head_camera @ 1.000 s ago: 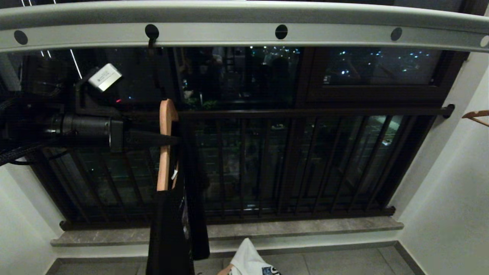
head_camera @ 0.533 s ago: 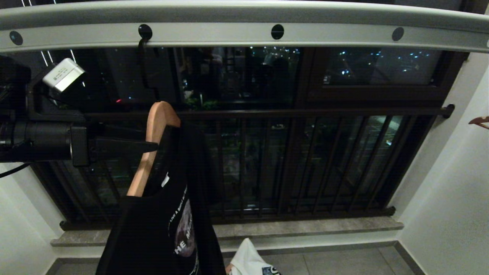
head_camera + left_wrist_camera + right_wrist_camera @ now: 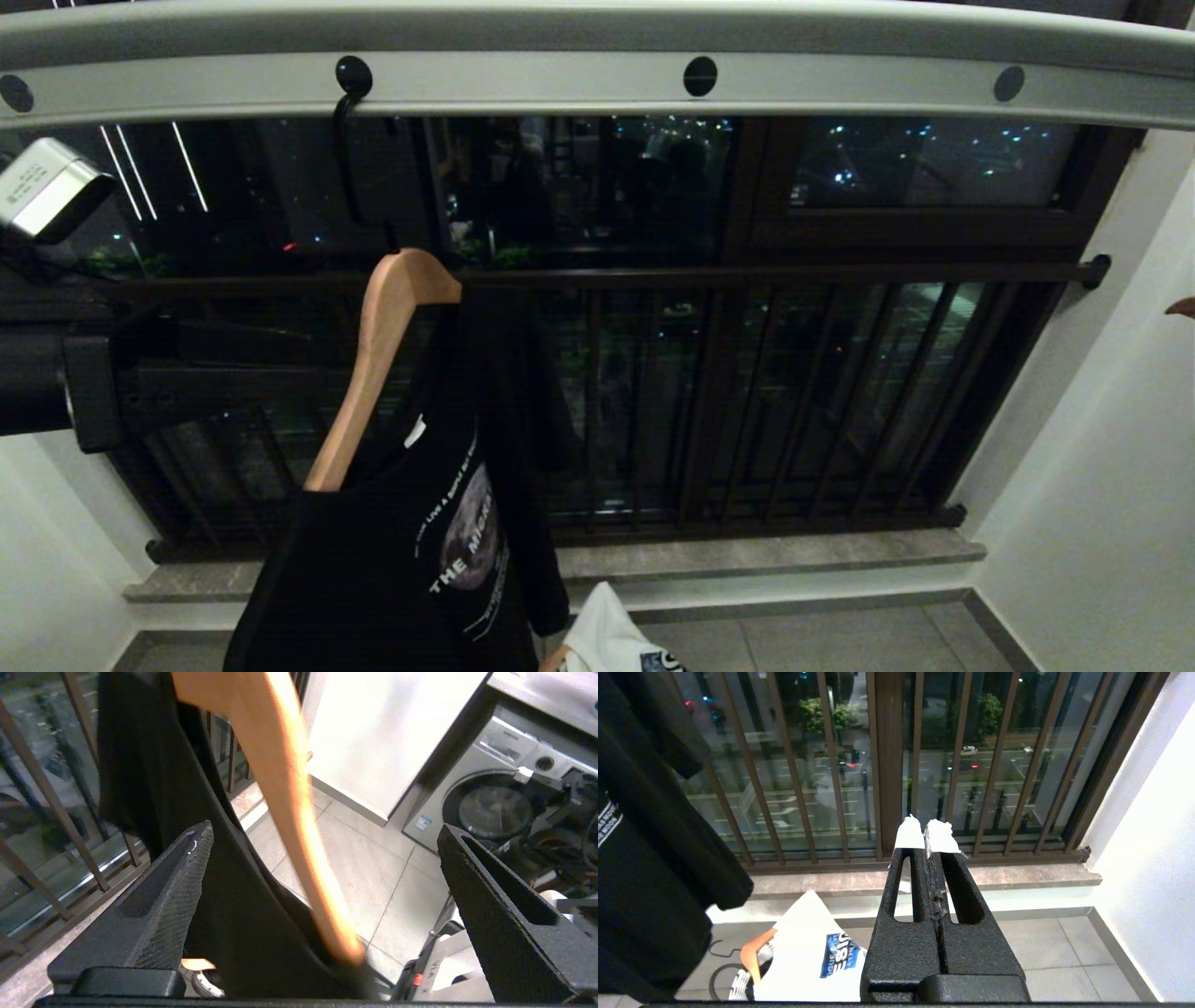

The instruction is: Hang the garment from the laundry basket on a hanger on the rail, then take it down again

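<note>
The pale grey rail [image 3: 523, 79] runs across the top of the head view. A black hook [image 3: 351, 89] sits in one of its holes and carries a wooden hanger [image 3: 385, 359] with the black printed garment [image 3: 411, 579] on it. My left gripper [image 3: 324, 828] is open and stands to the left of the hanger [image 3: 280, 793], whose arm and black cloth [image 3: 233, 914] hang just ahead of the wide-apart fingers. My right gripper [image 3: 927, 833] is shut and empty, low in front of the window. The laundry basket [image 3: 737, 990] peeps out on the floor, mostly hidden.
Dark brown window bars [image 3: 747, 401] and a stone sill [image 3: 766, 551] lie behind the rail. A white garment with a blue logo [image 3: 817, 956] lies over the basket. There is a white wall [image 3: 1102, 485] at the right and a washing machine [image 3: 495, 807] behind.
My left gripper has drawn back to the left, away from the hanger. The hanger and black garment have swung round, so the printed front now faces me.
</note>
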